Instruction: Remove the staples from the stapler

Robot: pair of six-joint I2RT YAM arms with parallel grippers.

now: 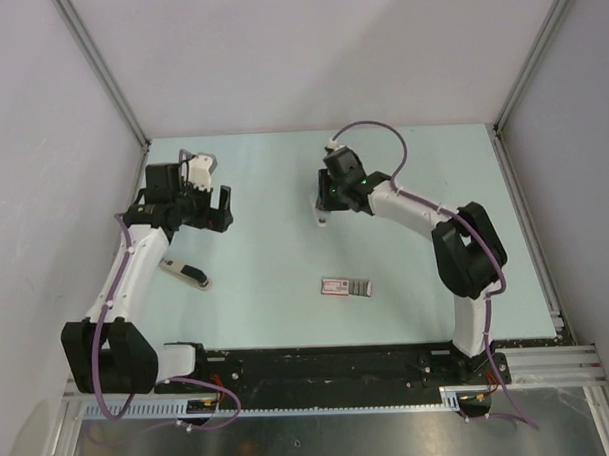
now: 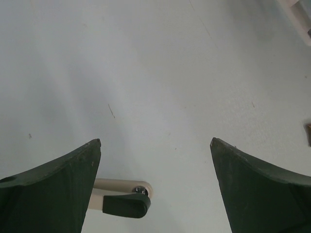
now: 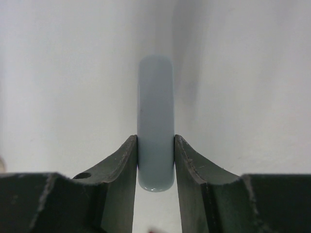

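The stapler (image 1: 184,272), slim with a black end and pale metal, lies on the table at the left; in the left wrist view its cream and black end (image 2: 124,198) shows low between the fingers. My left gripper (image 1: 209,211) (image 2: 155,141) hangs open beyond it, holding nothing. Near the table's middle, my right gripper (image 1: 324,212) (image 3: 155,137) is shut on a pale grey-blue rounded bar (image 3: 155,97), which stands upright between the pads. I see staples in the top external view.
A flat box with a red-and-white label (image 1: 346,287) lies in the near middle of the pale table (image 1: 406,264). Grey walls enclose the table at the back and both sides, and a black rail (image 1: 329,367) runs along the near edge.
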